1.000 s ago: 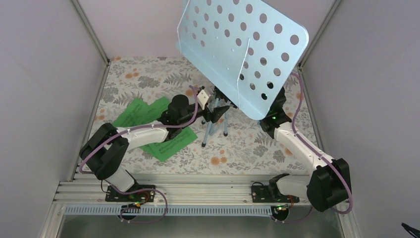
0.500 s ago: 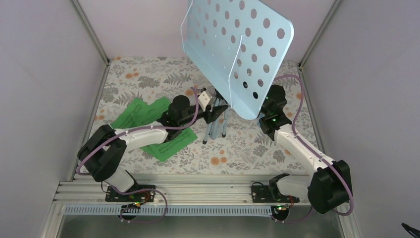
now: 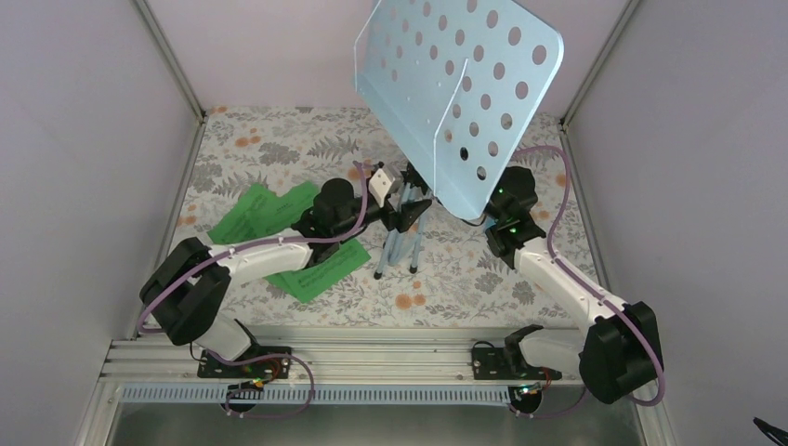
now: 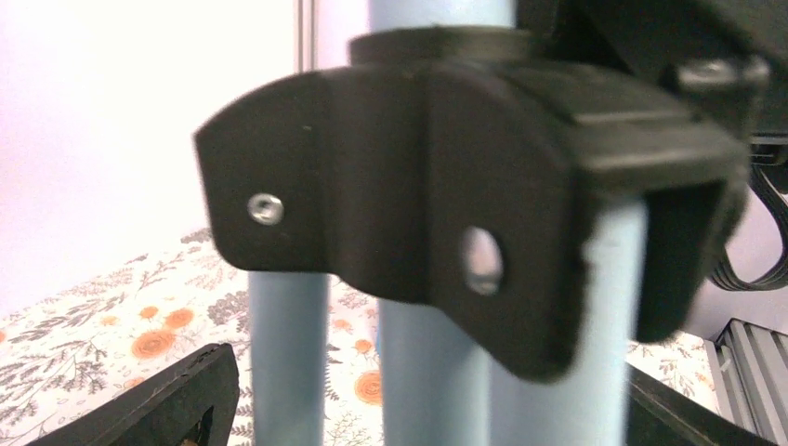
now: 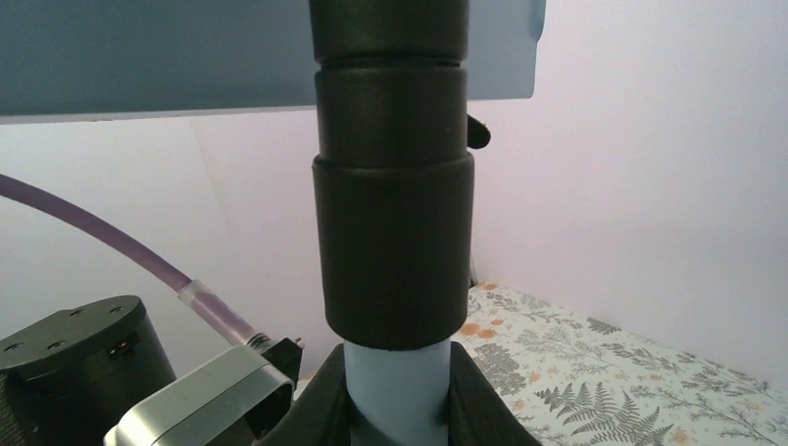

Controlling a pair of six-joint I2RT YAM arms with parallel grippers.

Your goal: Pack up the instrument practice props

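Right hand (image 5: 398, 409) pinched the music stand (image 3: 460, 93) by its pole, desk tilted above the counter (image 3: 279, 149). My left hand (image 3: 403, 214) was spread around the legs. Green pages (image 3: 265, 212) lay flat under my left arm.

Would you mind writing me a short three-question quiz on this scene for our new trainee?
1. True or false: the green pages rest on the desk of the music stand.
2. The right gripper is shut on: A) the stand's pole; B) a green page; C) nothing.
3. Fill in: the left gripper stands open around the stand's ____.
Key: 1 false, they lie on the table, partly under the left arm. 2 A. 3 legs.
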